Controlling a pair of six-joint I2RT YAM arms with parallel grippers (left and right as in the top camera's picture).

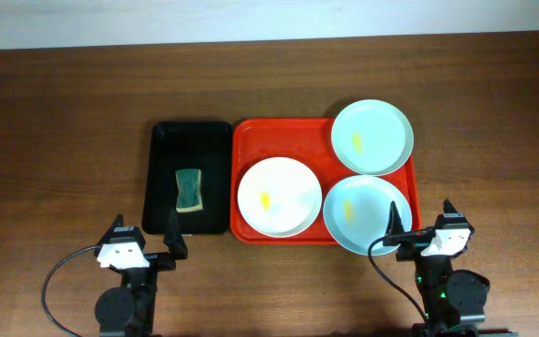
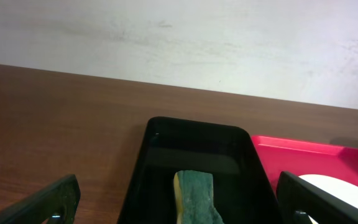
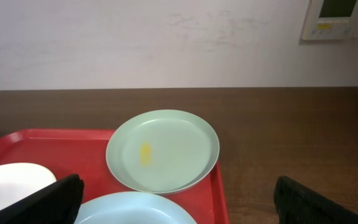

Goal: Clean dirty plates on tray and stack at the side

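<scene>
Lengthwise, red tray (image 1: 251, 140) left-to-right.

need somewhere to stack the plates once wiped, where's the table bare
Bare table lies right of the red tray and left of the black tray; a strip behind both is free. The red tray is crowded: white plate, far plate and near plate nearly fill it.
</scene>
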